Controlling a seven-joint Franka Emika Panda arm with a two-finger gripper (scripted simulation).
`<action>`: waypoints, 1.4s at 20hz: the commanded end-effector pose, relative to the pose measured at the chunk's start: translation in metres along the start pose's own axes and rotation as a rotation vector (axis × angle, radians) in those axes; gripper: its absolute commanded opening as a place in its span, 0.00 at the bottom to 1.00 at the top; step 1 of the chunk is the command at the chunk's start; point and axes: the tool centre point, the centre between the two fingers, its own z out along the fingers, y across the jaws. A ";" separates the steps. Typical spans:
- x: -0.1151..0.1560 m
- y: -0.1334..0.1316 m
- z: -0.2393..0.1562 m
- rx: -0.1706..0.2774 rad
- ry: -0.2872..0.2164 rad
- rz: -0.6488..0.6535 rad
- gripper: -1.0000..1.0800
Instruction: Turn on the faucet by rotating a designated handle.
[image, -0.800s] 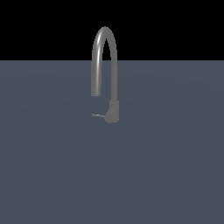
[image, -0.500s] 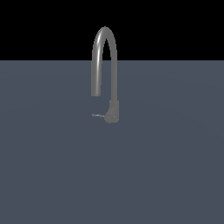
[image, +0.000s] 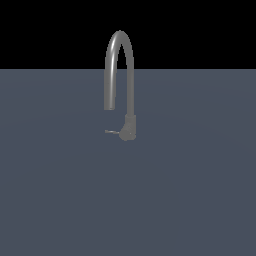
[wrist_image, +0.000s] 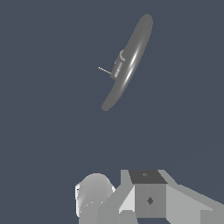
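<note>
On the flat grey-blue surface (image: 60, 200), nothing differs from the earlier exterior frames — same pose throughout. From the exterior view's left: the handle (image: 112, 132), a thin rod pointing toward nine o'clock from the base, then the faucet (image: 129, 100), upright, its spout arching over to an open end above the handle. No writing or brand can be read. From the wrist view the faucet (wrist_image: 131, 61) and handle (wrist_image: 104, 70) lie well apart from the gripper (wrist_image: 144, 199) — only its body shows, so whether the pincer is wide or narrow I cannot tell.

Flat slate-grey floor (image: 190, 200), black backdrop (image: 200, 30) above, even light
</note>
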 end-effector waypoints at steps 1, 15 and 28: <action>0.011 -0.006 0.007 -0.061 -0.007 -0.063 0.00; 0.072 -0.046 0.063 -0.460 -0.051 -0.463 0.00; 0.105 -0.074 0.116 -0.752 -0.080 -0.757 0.00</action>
